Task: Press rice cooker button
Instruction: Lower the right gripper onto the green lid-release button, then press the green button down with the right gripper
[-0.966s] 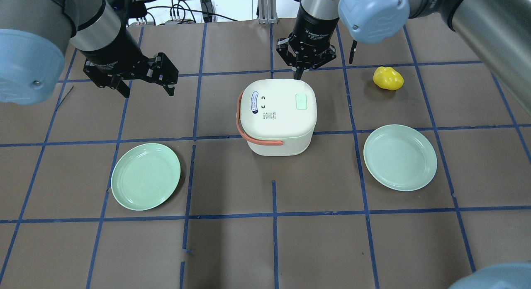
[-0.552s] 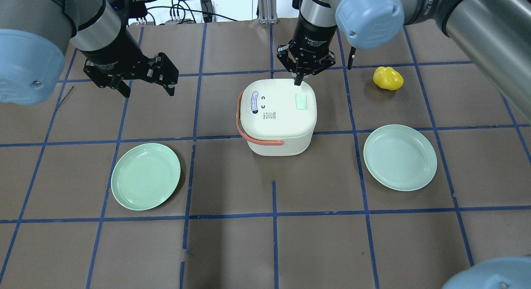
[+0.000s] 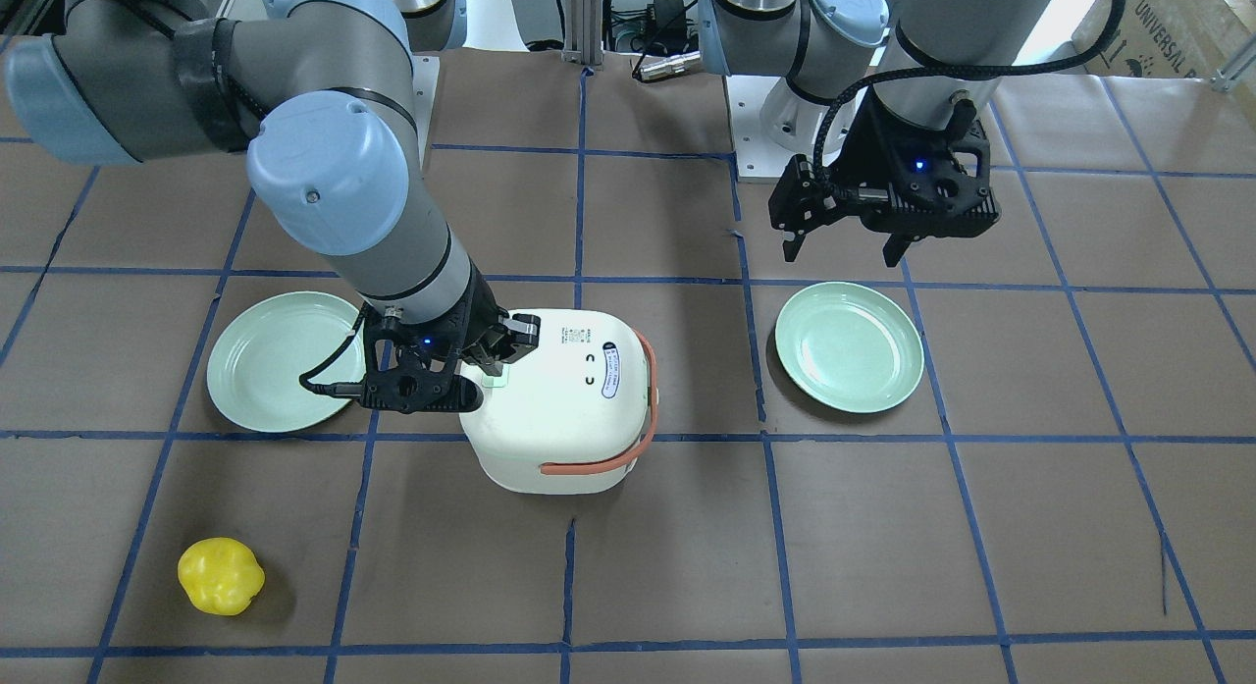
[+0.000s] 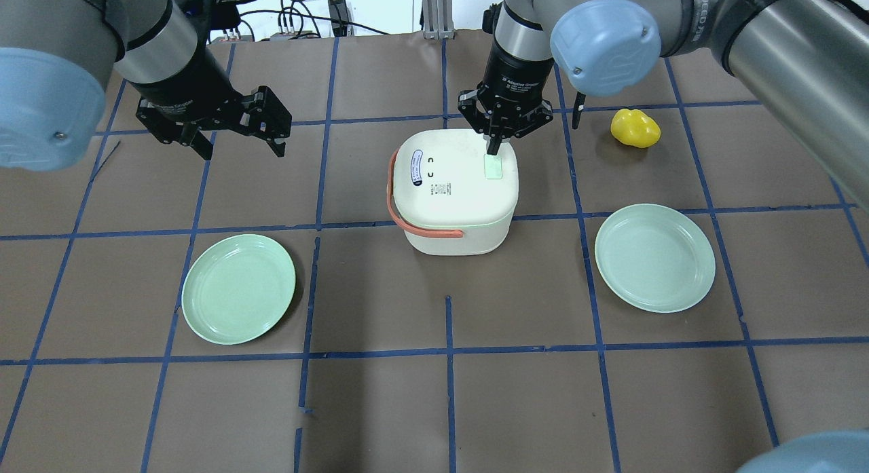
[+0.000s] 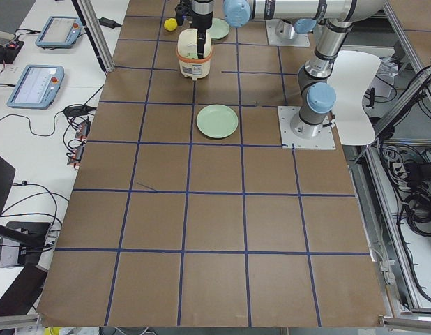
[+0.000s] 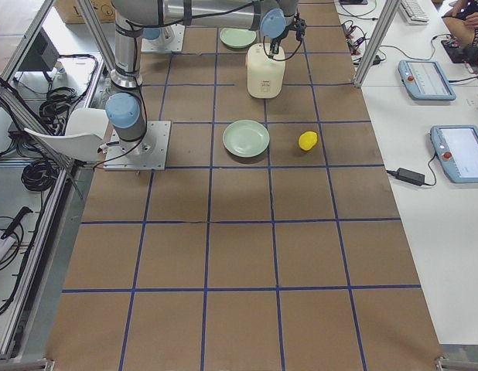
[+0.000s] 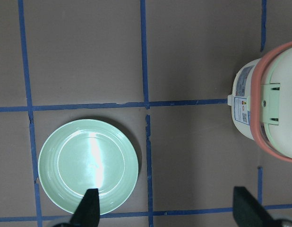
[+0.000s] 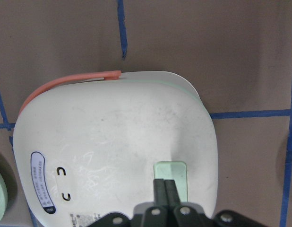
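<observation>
The white rice cooker (image 4: 453, 195) with a salmon handle stands mid-table, a pale green button (image 4: 494, 169) on its lid. My right gripper (image 4: 493, 147) is shut and empty, pointing down, with its tips over the button's far edge. In the right wrist view the shut fingertips (image 8: 165, 182) overlap the button (image 8: 178, 169); I cannot tell whether they touch it. The front view shows the gripper (image 3: 488, 365) at the cooker (image 3: 564, 419). My left gripper (image 4: 239, 146) is open and empty, hovering at the far left, well away from the cooker.
Two pale green plates lie on the table, one at the near left (image 4: 237, 288) and one at the right (image 4: 654, 257). A yellow pepper (image 4: 635, 127) lies far right of the cooker. Blue tape lines grid the brown table.
My right gripper has moved from beyond the cooker's far edge in over the lid, reaching the button's edge. The left arm and the cooker have not moved.
</observation>
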Robot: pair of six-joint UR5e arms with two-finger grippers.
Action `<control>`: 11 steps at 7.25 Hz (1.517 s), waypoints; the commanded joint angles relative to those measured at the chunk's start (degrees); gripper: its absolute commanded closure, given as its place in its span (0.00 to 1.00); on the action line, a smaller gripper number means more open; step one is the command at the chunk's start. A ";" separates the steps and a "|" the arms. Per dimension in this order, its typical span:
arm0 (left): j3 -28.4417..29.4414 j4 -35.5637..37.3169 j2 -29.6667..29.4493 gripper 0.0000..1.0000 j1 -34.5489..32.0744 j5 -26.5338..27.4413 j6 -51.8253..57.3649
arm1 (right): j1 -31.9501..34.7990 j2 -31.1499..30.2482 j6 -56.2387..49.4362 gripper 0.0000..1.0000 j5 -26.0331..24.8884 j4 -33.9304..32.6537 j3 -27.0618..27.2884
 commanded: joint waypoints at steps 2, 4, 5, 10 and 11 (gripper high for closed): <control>0.00 0.00 0.00 0.00 0.01 0.05 0.00 | 0.03 -0.08 0.11 0.88 -0.10 0.00 1.19; 0.00 0.00 0.00 0.00 -0.08 -0.04 0.00 | 0.03 -0.08 0.02 0.88 -0.02 -0.18 2.24; 0.00 0.00 0.00 0.00 -0.08 0.05 0.00 | 0.03 -0.08 0.02 0.88 -0.02 -0.35 2.51; 0.00 0.00 0.00 0.00 -0.08 0.05 0.00 | -0.24 0.45 0.37 0.87 -0.36 -1.50 1.21; 0.00 0.00 0.00 0.00 -0.08 0.05 0.00 | -0.41 -0.43 0.29 0.87 -1.32 -0.19 -0.11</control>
